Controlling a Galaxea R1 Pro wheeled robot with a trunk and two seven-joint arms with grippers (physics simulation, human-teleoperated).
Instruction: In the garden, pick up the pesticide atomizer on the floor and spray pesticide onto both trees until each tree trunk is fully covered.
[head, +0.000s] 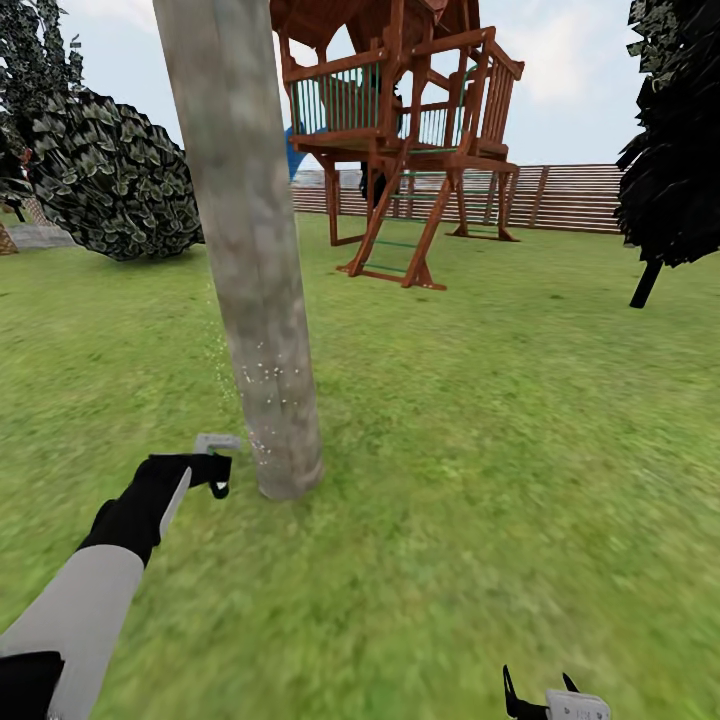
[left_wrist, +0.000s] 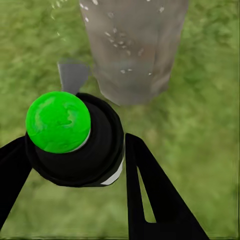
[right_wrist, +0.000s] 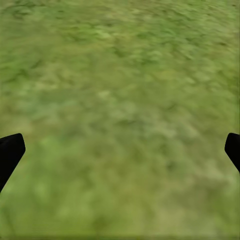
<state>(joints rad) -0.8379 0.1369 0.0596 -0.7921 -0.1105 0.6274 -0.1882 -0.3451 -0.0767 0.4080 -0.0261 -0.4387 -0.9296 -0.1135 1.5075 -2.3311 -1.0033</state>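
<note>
One tree's pale grey-beige trunk (head: 255, 250) rises from the lawn at centre-left, its crown out of frame above. White spray specks dot its lower part (left_wrist: 132, 45). My left gripper (head: 215, 478) is low beside the trunk's base, shut on the pesticide atomizer (head: 216, 442). In the left wrist view the atomizer (left_wrist: 75, 135) has a black body and a bright green cap, and its grey nozzle points at the trunk from a short gap. My right gripper (head: 540, 690) hangs open over bare grass at the bottom right, its fingers wide apart (right_wrist: 122, 150).
A brown wooden play tower (head: 400, 130) stands behind the trunk, with a slatted fence (head: 560, 195) beyond it. A dark leafy bush (head: 110, 175) is at the far left and a black conifer (head: 675, 150) at the right. Grass lawn (head: 480, 420) spreads around.
</note>
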